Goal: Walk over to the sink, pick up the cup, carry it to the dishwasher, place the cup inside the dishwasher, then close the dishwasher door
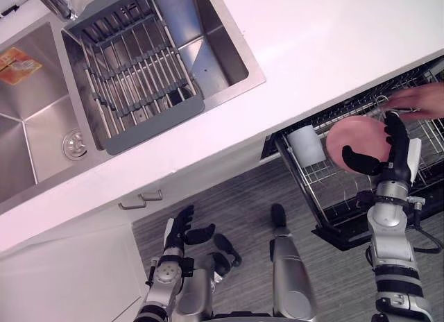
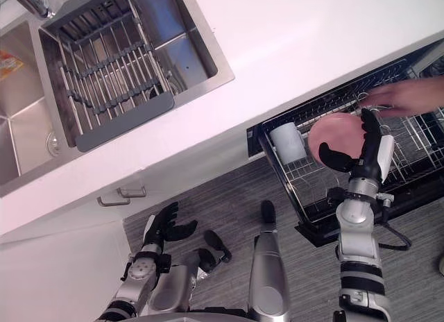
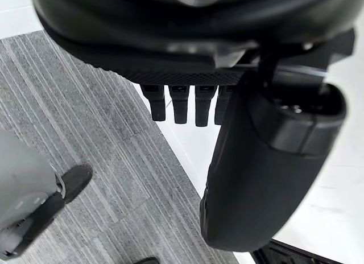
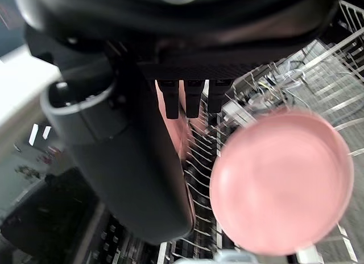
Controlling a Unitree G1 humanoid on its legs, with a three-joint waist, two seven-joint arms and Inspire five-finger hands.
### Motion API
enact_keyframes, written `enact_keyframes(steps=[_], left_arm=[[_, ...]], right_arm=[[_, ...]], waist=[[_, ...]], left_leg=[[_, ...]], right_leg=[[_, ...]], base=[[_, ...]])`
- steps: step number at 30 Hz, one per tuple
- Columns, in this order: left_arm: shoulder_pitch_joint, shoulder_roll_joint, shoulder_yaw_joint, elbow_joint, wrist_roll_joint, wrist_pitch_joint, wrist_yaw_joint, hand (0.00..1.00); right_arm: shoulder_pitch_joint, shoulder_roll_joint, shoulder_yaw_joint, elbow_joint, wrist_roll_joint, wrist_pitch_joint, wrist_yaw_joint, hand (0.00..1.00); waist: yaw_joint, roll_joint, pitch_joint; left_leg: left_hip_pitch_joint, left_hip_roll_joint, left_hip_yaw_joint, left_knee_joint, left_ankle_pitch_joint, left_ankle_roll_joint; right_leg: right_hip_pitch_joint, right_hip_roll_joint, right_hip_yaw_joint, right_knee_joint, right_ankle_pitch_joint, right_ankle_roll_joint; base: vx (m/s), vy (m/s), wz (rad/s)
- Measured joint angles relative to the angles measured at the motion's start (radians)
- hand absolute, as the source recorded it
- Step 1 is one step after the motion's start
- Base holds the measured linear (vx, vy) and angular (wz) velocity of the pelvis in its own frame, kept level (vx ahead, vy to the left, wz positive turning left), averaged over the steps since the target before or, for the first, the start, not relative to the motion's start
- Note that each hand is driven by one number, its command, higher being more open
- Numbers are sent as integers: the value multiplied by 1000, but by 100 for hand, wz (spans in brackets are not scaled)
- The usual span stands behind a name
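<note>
A pink plate (image 1: 354, 138) hangs over the pulled-out wire rack (image 1: 326, 190) of the open dishwasher. My right hand (image 1: 397, 159) is opening at it, thumb across its lower side and fingers up along its far side. From the right wrist, the plate's round pink face (image 4: 281, 181) sits beside the thumb (image 4: 136, 161), above the rack wires. My left hand (image 1: 182, 228) hangs low in front of the white cabinet, open and holding nothing; its fingers (image 3: 182, 107) point at the grey floor.
A white cup (image 1: 305, 145) stands in the rack's left end. A person's hand (image 1: 420, 100) reaches over the rack from the right, close to my fingers. The double sink (image 1: 41, 128) with a grey drying rack (image 1: 139, 72) lies at upper left of the white counter (image 1: 333, 44).
</note>
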Motion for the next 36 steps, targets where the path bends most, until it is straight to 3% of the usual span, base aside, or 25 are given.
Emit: enact_keyframes(steps=[7,17,23,36], left_arm=[[4,-14,39,3,3,31,-1,90],[47,-13,67,28,36,51,-10,90],[86,-11,66,48,51,53,-11,90],[153,-10,65,52,71,71,-26,90]], right_arm=[[178,147,-3,-172,-1,-1,0,90],[352,262,25,-164,-3,-1,49,90],[368,281,32,-137,-10,-3,64,90],[413,313,33,-77,-11,-3,77,90]], waist=[[4,-33,1],[3,-98,-74],[3,-101,-143],[1,-103,-207]], left_leg=[[49,31,-8,31,-17,0],[114,49,-22,10,-9,-9],[155,30,-31,-32,8,-14],[198,15,-53,-79,28,-17]], right_leg=[[67,18,-16,1,-9,-10],[141,36,-42,-21,-23,-20],[173,27,-54,-25,-34,-20],[226,21,-77,-56,-34,-20]], base=[[0,0,0],[49,-9,2],[44,9,5],[3,0,5]])
